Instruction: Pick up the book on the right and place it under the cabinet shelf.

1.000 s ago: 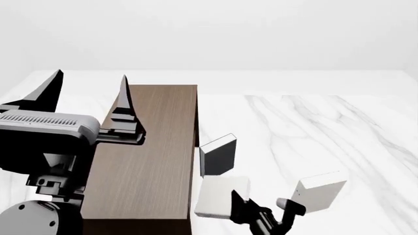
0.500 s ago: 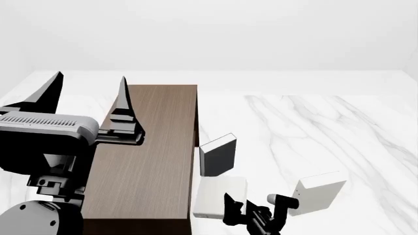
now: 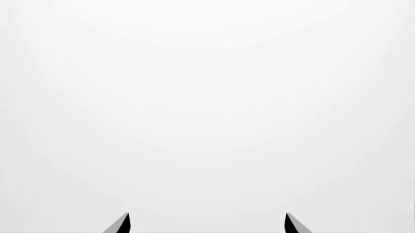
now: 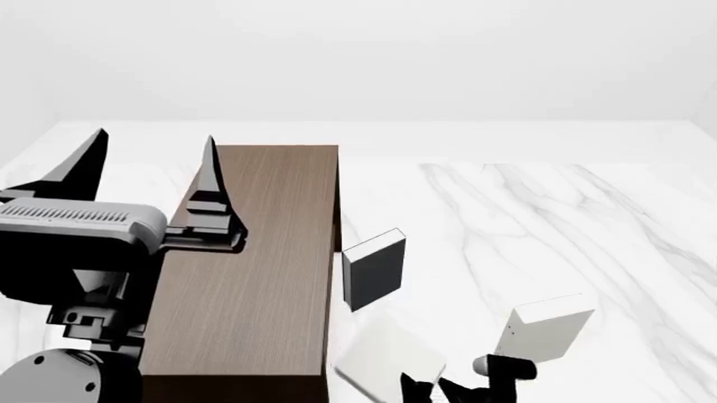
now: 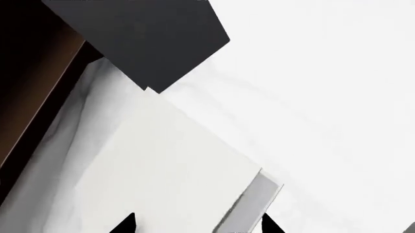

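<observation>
The book (image 4: 387,357), thin and plain white, lies skewed on the marble floor beside the near end of the cabinet shelf (image 4: 252,269). In the right wrist view the book (image 5: 162,170) fills the lower middle. My right gripper (image 5: 196,224) is open over it: one fingertip is over the cover and the other is just past its grey edge. In the head view this gripper (image 4: 462,379) shows at the bottom edge. My left gripper (image 4: 153,138) is open, points up left of the cabinet, and holds nothing. The left wrist view shows that gripper (image 3: 207,221) against blank white.
A dark grey book (image 4: 375,264) stands upright against the cabinet's right side, just beyond the white book. A thicker white book (image 4: 546,327) stands to the right of my right gripper. The white marble floor (image 4: 560,218) stretches beyond. The cabinet's dark side (image 5: 26,97) shows in the right wrist view.
The right gripper has drawn back toward the bottom of the head view. The thin white book has turned from square-on to skewed and shifted slightly nearer. The left arm barely moved.
</observation>
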